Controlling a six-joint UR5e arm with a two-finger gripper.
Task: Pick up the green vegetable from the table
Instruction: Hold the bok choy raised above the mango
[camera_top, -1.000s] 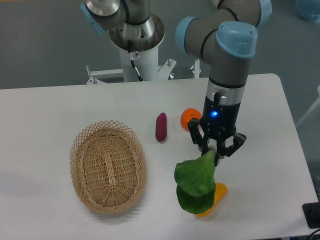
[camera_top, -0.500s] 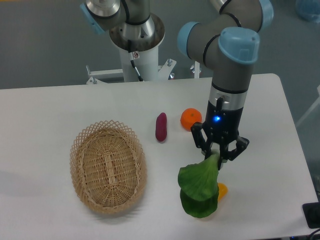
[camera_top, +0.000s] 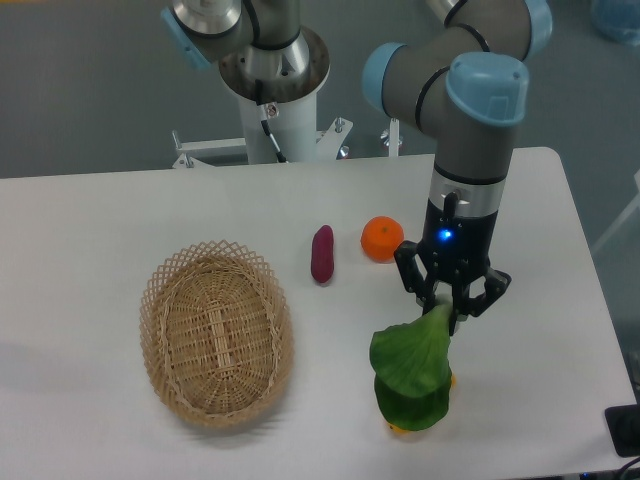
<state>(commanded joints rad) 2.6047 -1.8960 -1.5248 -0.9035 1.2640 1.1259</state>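
Observation:
The green vegetable (camera_top: 411, 370) has broad dark green leaves and hangs leaves-down from its pale stalk. My gripper (camera_top: 451, 309) is shut on the stalk end and holds it above the white table (camera_top: 540, 330), at the front right. The leaves cover most of the yellow oblong vegetable (camera_top: 400, 429) lying under them.
An orange (camera_top: 381, 239) and a small purple vegetable (camera_top: 322, 254) lie at the table's middle, left of the gripper. A woven wicker basket (camera_top: 216, 331) sits at the front left. The arm's base (camera_top: 273, 75) stands behind the table's far edge.
The gripper has moved right with the green vegetable in it. The leaves now hide more of the yellow vegetable, and the orange shows in full.

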